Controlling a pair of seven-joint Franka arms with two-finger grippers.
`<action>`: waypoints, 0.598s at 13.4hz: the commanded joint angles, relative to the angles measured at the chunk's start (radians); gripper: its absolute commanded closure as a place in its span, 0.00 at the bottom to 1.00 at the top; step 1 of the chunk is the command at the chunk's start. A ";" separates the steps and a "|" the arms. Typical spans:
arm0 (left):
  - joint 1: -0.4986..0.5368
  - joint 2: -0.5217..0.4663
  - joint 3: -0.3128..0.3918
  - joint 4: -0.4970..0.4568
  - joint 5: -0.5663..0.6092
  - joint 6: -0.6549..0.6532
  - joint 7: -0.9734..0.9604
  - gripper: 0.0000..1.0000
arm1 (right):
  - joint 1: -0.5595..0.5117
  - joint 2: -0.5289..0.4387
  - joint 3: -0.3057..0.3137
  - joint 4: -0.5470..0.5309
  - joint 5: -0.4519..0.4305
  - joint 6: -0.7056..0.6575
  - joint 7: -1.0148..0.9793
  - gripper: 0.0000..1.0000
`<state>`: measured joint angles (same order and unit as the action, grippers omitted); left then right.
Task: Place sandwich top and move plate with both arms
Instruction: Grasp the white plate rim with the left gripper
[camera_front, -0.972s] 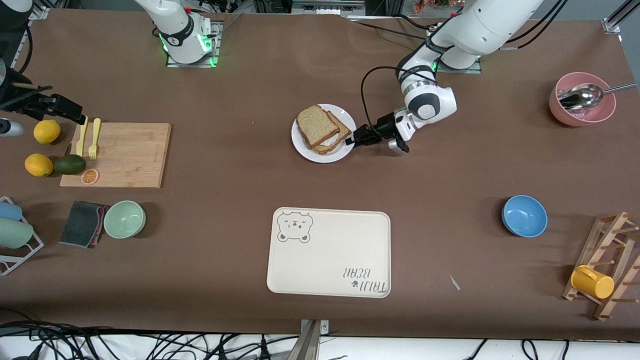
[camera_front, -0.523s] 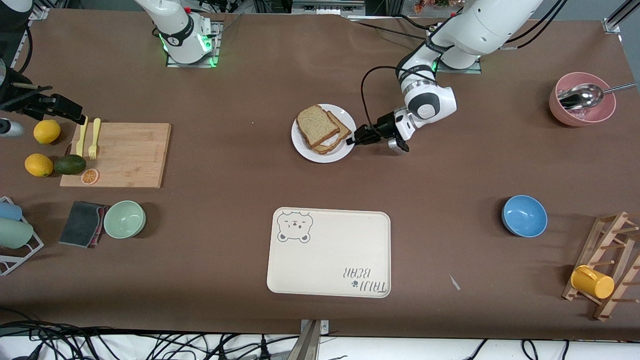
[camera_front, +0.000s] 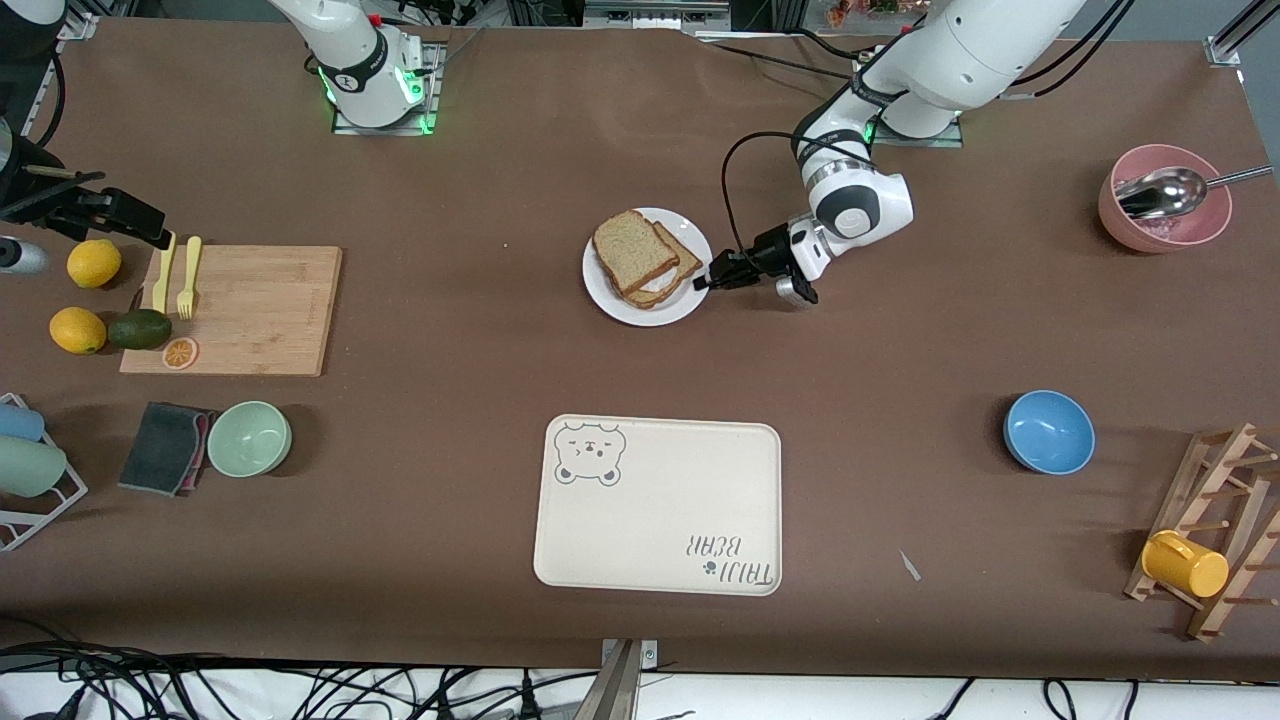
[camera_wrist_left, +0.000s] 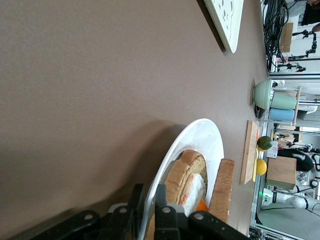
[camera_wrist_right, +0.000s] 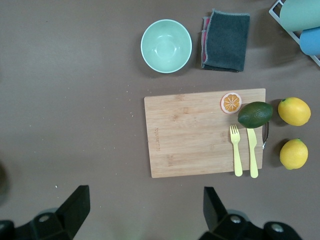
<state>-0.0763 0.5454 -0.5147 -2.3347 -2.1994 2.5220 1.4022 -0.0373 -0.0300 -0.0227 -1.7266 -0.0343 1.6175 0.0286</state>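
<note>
The white plate (camera_front: 620, 296) sits mid-table, farther from the front camera than the tray. On it lies a sandwich with the tan speckled top slice (camera_front: 633, 250) uppermost, skewed over the lower slice. In the left wrist view the plate's rim (camera_wrist_left: 200, 137) is edge-on, with the top slice (camera_wrist_left: 222, 187) and fried egg (camera_wrist_left: 192, 187) stacked on it. My left gripper (camera_front: 703, 281) is closing on the plate's rim at the left arm's side; the rim runs between the jaws (camera_wrist_left: 148, 192). My right gripper (camera_front: 140, 225) hangs open and empty (camera_wrist_right: 146, 200) by the cutting board's edge.
A cream bear-print tray (camera_front: 658, 505) lies nearer the front camera. At the right arm's end are a wooden cutting board (camera_front: 240, 310) with a fork, a knife, lemons (camera_front: 93, 263), an avocado, a green bowl (camera_front: 249, 438) and a cloth. At the left arm's end are a blue bowl (camera_front: 1048, 431) and a pink bowl (camera_front: 1163, 212).
</note>
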 joint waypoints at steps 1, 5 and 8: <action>0.004 -0.005 -0.008 -0.005 -0.034 0.009 0.034 0.88 | -0.007 -0.001 0.004 0.012 -0.003 -0.019 0.007 0.00; 0.004 -0.013 -0.008 -0.005 -0.034 0.009 0.034 0.94 | -0.007 -0.001 0.004 0.013 -0.003 -0.025 0.008 0.00; 0.004 -0.024 -0.008 -0.005 -0.033 0.009 0.035 0.96 | -0.007 -0.001 0.004 0.013 -0.003 -0.025 0.008 0.00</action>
<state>-0.0761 0.5377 -0.5174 -2.3341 -2.1994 2.5172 1.4066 -0.0373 -0.0300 -0.0227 -1.7266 -0.0343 1.6108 0.0291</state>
